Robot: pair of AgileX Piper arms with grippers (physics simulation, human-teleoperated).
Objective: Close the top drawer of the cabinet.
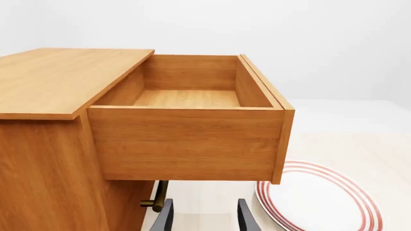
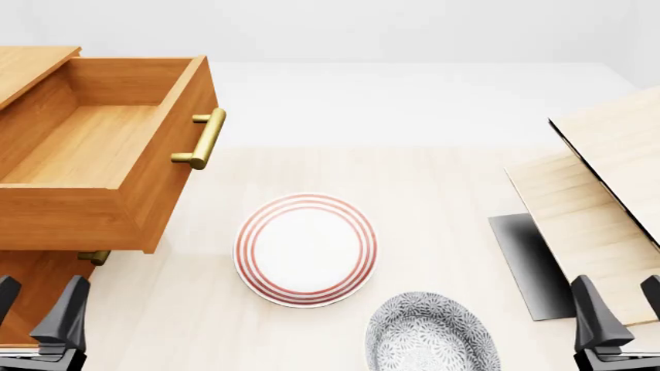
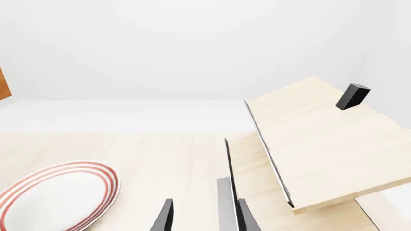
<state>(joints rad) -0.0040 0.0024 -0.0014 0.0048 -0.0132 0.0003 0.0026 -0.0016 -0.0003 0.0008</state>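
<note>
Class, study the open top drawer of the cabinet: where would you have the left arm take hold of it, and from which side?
Grip the brass bar handle on the top drawer, coming from the plate side, the drawer front's outer face. The bar stands off the panel on two posts, leaving a gap for the jaws. The left gripper, nearest and open, suits this best.

Plain white walls [image 2: 413, 31] all around, with soft, even light. Pale wood table [image 2: 433, 201] below, turning white at the far edge. Light-wood slanted furniture [image 2: 608, 201] with a black edge, ahead of the right fingers, with a dark grey flat panel under it. Small black block [image 3: 353, 96] on its top board.
</note>
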